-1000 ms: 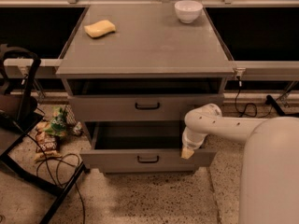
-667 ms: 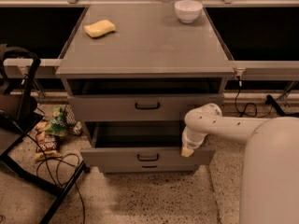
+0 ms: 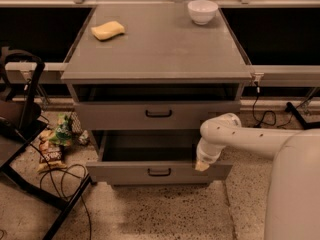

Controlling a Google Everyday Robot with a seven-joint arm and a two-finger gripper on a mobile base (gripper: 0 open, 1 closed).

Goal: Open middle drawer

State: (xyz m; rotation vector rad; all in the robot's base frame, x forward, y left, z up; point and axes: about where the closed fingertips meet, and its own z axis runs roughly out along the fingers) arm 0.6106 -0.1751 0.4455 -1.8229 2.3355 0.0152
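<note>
The middle drawer [image 3: 125,173] is the lower grey drawer with a small black loop handle [image 3: 159,172]. It stands pulled out from the grey cabinet [image 3: 160,44], and its plain grey inside shows. My gripper [image 3: 202,165] is at the right end of the drawer front's top edge, touching it, on the white arm [image 3: 250,136] that reaches in from the right. Above it, a taller-fronted grey drawer [image 3: 110,115] with a wider black handle [image 3: 158,113] is out a little, with a dark gap over it.
A yellow sponge [image 3: 107,30] and a white bowl [image 3: 202,11] sit on the cabinet top. Snack bags [image 3: 55,139], black cables [image 3: 75,184] and a black chair frame [image 3: 22,114] lie to the left on the speckled floor. My white body [image 3: 295,189] fills the right.
The middle drawer has slid out slightly towards the camera, and my gripper has moved with it at its right end. Nothing else has moved.
</note>
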